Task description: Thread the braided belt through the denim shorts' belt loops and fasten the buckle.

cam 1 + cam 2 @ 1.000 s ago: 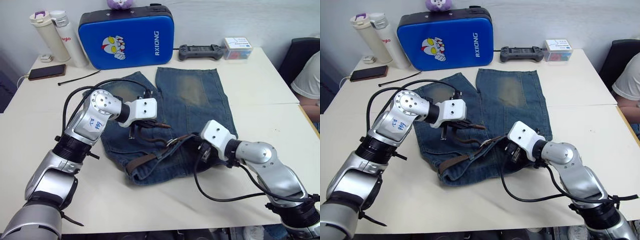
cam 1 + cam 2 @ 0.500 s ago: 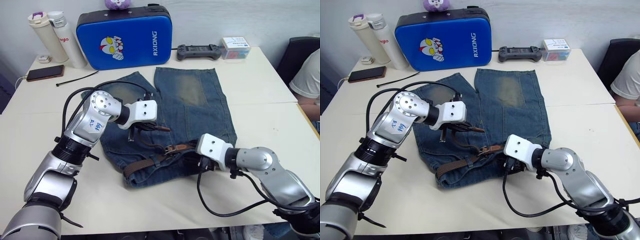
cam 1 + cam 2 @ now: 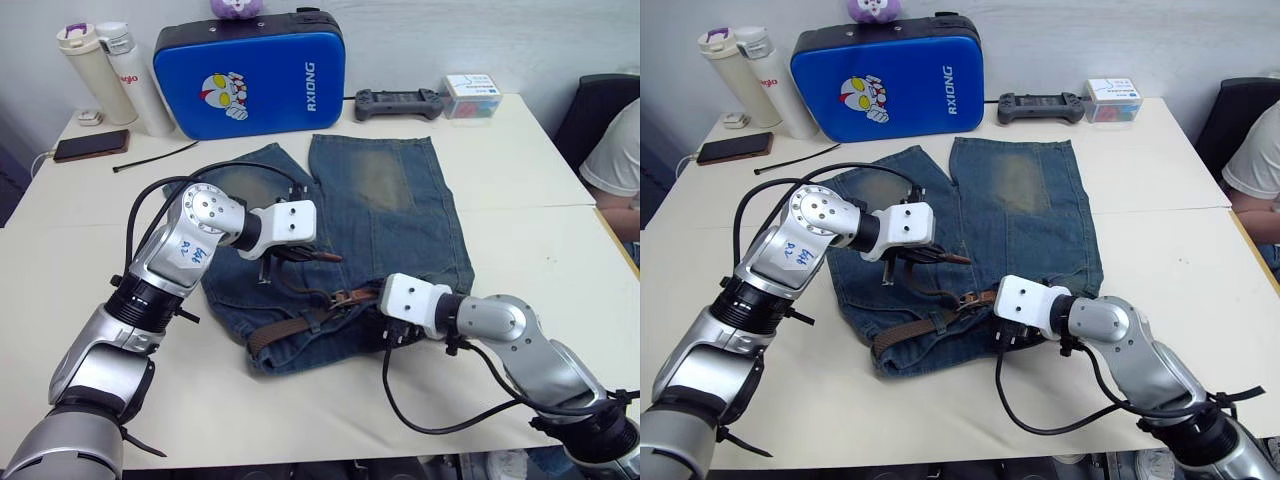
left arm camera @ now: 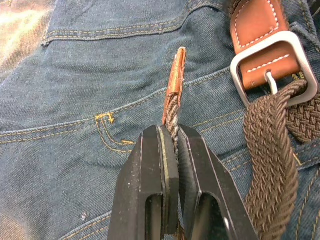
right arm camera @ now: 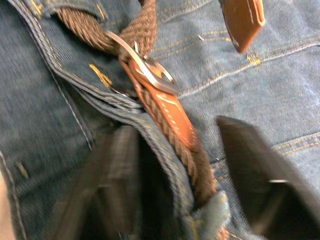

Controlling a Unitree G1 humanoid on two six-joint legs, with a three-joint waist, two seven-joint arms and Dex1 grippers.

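The denim shorts [image 3: 400, 200] lie flat on the table, waistband toward me. The braided belt [image 3: 290, 325] runs along the waistband, and its silver buckle [image 3: 345, 296] sits near the middle. My left gripper [image 4: 170, 132] is shut on the braid just behind the tan tip [image 4: 176, 75], holding it above the shorts left of the buckle [image 4: 272, 65]. My right gripper [image 5: 175, 127] is open, its fingers on either side of the belt and waistband edge just behind the buckle [image 5: 145, 70]. A belt loop [image 5: 205, 212] covers the belt close to that gripper.
A blue case [image 3: 250, 70] stands at the back with two bottles [image 3: 100, 75] to its left. A phone [image 3: 80, 145] and a black cable tie [image 3: 150, 157] lie at the back left. A controller [image 3: 400, 102] and a small box [image 3: 472, 95] sit at the back right. A person [image 3: 615, 150] is at the right edge.
My right gripper has slid left along the waistband toward the buckle. The left gripper still holds the belt tip in nearly the same place.
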